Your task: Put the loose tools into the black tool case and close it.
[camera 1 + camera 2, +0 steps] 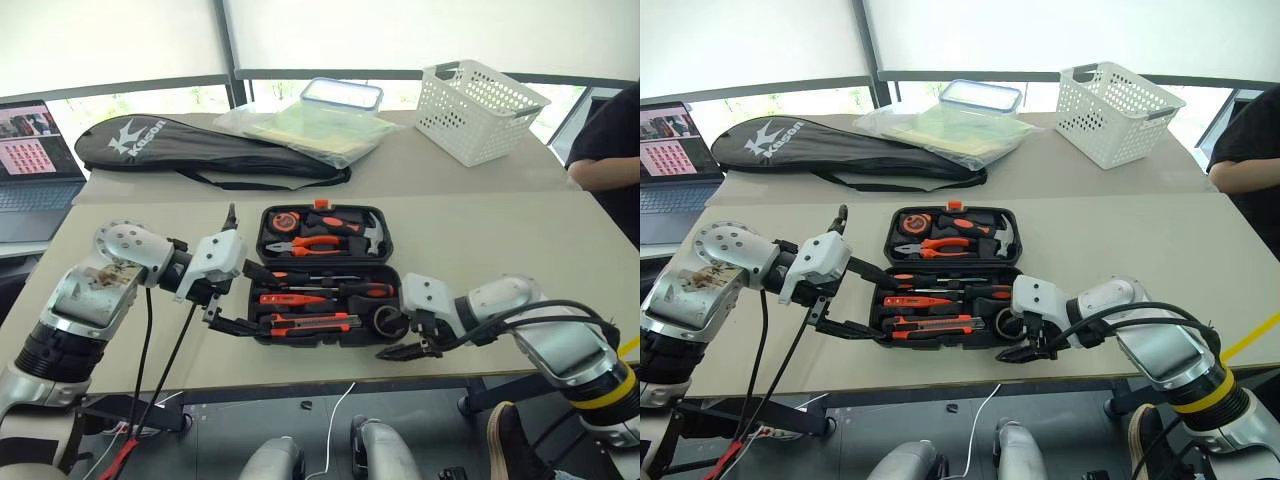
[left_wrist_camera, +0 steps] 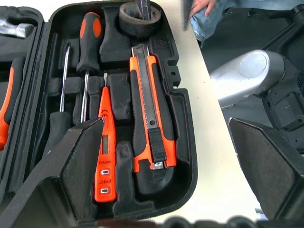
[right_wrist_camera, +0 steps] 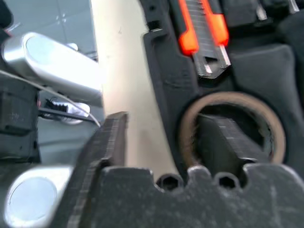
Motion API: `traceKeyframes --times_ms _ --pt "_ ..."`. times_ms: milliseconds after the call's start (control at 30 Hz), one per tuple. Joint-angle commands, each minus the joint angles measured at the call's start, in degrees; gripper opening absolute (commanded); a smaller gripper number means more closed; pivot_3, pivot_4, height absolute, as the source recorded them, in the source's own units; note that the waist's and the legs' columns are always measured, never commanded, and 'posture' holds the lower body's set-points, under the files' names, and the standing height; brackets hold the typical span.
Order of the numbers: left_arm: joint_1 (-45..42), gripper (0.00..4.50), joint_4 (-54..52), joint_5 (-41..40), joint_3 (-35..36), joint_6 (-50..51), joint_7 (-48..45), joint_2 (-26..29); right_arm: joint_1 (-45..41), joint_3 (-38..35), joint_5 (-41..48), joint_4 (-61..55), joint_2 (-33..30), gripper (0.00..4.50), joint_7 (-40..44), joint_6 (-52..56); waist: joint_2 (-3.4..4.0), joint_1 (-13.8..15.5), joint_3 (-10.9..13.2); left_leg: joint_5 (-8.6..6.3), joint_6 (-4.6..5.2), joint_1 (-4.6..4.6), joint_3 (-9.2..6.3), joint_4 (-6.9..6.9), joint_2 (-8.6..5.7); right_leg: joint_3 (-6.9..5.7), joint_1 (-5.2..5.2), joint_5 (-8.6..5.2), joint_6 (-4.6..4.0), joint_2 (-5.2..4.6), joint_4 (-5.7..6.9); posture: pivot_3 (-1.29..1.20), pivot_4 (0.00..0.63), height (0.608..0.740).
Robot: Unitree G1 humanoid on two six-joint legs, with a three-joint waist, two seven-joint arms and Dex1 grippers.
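Right wrist view shows your right gripper (image 3: 166,161) spread apart, one finger inside the tape roll (image 3: 232,130); your left gripper (image 1: 235,300) gapes over the open case (image 1: 325,335).

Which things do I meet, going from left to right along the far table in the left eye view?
laptop → black racket bag → clear plastic bag → white basket

Beyond the claws: long black racket bag (image 1: 200,148), white plastic lattice basket (image 1: 478,110), clear lidded box (image 1: 341,94), open laptop (image 1: 35,155) far left.
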Motion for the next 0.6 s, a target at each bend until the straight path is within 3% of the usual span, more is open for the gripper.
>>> traceKeyframes --times_ms 33,267,333,433,600 --pt "-1.1 4.50 -0.1 0.5 0.7 -1.2 0.5 0.2 -1.5 -2.7 2.2 -2.3 -0.6 3.49 0.7 1.3 0.00 0.0 0.0 0.00 0.00 0.00 0.00 0.00 0.00 0.00 0.00 0.00 0.00 0.00 0.00 0.00 0.150 0.740" --pt "1.6 4.50 3.2 3.6 2.6 -0.4 6.5 0.8 -5.1 -13.7 9.9 0.7 1.1 3.49 -2.5 7.4 0.00 0.1 0.0 0.00 0.00 0.00 -0.01 -0.01 0.00 0.00 -0.01 0.00 0.00 0.00 -0.02 0.00 0.150 0.740" --pt "3.2 4.50 5.6 4.9 4.6 -1.0 10.9 0.3 -5.9 -18.2 11.4 4.5 2.3 2.98 -5.5 9.5 0.00 0.0 0.0 0.00 0.00 0.01 -0.01 -0.02 0.01 0.00 0.00 0.00 0.00 0.01 -0.02 0.00 0.150 0.740" --pt "5.9 3.83 8.4 4.5 7.9 1.1 15.8 -0.1 -4.4 -21.2 8.5 11.4 1.7 2.15 -9.1 6.4 0.00 0.1 0.0 0.00 0.00 0.03 -0.01 -0.03 0.02 0.00 -0.01 0.00 0.00 0.02 -0.01 0.00 0.150 0.740" --pt "8.8 2.01 12.6 8.1 6.8 -1.9 20.8 -1.7 -1.9 -18.5 1.8 19.7 2.4 0.41 -12.4 -2.5 0.00 0.3 0.0 0.00 0.00 0.00 -0.01 -0.06 -0.02 -0.03 -0.02 0.00 0.00 0.00 -0.01 0.00 0.150 0.740"
